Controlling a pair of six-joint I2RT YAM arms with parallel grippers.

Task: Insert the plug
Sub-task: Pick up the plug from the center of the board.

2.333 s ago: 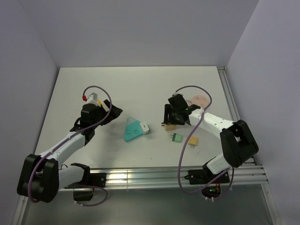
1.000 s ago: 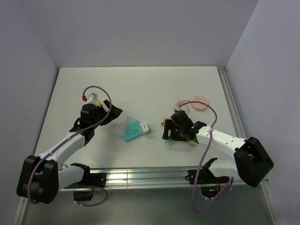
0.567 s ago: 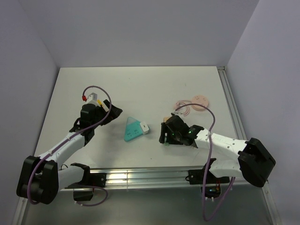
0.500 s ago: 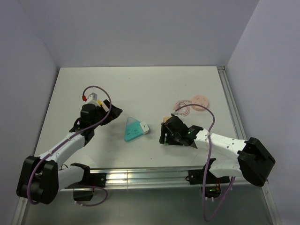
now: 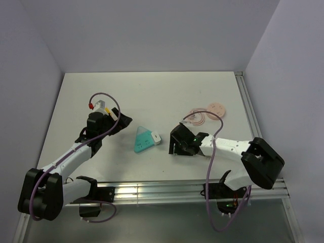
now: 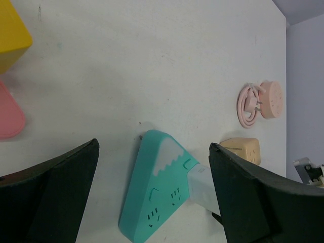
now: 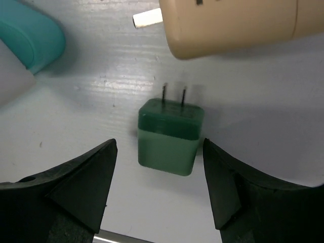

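The plug (image 7: 169, 136) is a small green block with two metal prongs. It lies flat on the white table between the fingers of my right gripper (image 7: 159, 152). That gripper is open, with a gap on each side of the plug. In the top view my right gripper (image 5: 174, 147) covers the plug. The teal triangular power strip (image 5: 143, 140) lies to its left, with a white adapter (image 5: 156, 137) stuck in one side. My left gripper (image 5: 124, 120) hangs open, left of the strip (image 6: 162, 187) and holding nothing.
A beige adapter (image 7: 228, 25) lies just beyond the plug's prongs. A pink round reel (image 5: 216, 109) and its coiled pink cable (image 5: 197, 117) sit at the back right. The table's metal rail (image 5: 167, 190) runs along the near edge.
My right arm has swung left and nearer, bringing its gripper down over the green plug, and its jaws have widened. The left arm and the power strip have not moved.
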